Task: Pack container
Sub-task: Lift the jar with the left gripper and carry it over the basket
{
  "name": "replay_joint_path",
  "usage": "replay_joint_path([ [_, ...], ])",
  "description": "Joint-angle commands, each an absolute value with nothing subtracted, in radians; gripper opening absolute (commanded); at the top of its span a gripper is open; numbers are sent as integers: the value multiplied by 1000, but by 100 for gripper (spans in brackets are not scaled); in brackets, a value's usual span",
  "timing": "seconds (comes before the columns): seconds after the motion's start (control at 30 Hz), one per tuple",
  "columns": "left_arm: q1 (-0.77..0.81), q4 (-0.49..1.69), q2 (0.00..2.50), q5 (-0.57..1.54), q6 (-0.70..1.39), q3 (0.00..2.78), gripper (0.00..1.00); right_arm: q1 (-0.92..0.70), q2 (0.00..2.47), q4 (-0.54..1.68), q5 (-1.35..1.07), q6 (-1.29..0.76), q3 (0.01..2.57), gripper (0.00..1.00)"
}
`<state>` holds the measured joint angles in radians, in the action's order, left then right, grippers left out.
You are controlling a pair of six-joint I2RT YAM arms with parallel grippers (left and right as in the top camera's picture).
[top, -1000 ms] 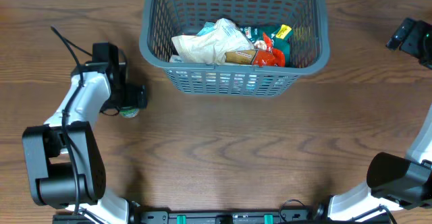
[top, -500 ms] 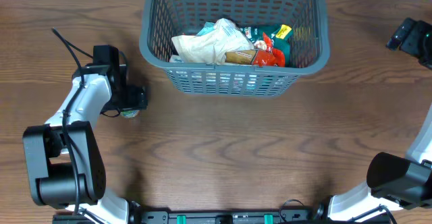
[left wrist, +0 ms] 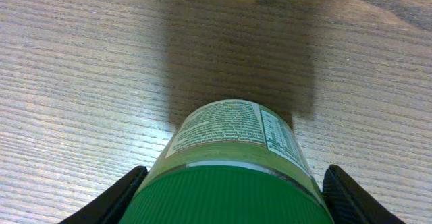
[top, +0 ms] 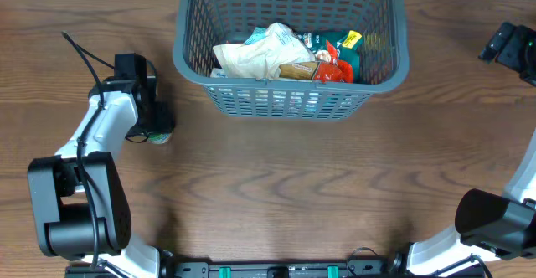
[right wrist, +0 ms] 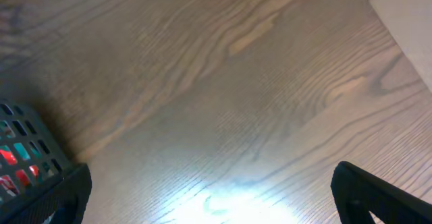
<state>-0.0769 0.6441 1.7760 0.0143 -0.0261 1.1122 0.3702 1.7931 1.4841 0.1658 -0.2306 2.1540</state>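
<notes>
We note the left pincer (left wrist: 234,175) pinching a green-lidded jar (left wrist: 229,133) on the worktop (left wrist: 67,82); right pincer (right wrist: 210,171) spread; container (top: 289,102) holds packets (top: 260,56).

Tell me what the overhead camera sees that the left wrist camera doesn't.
Only overhead: the basket with packets inside, and the right gripper far off. Only left wrist: the printed label and green lid up close, fingers on either side. Both: the jar under the left gripper, on the wooden table.
</notes>
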Motion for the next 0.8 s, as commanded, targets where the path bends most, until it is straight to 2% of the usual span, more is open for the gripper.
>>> replay_joint_path([
  [0.0, -80, 646, 1796, 15, -25, 1105, 6, 376, 1794, 1485, 175, -239, 2154, 99],
  [0.4, -80, 694, 1727, 14, -25, 1181, 6, 376, 1794, 1485, 175, -239, 2154, 99],
  [0.77, -80, 729, 1526, -25, -24, 1302, 6, 376, 1794, 1485, 175, -239, 2154, 99],
])
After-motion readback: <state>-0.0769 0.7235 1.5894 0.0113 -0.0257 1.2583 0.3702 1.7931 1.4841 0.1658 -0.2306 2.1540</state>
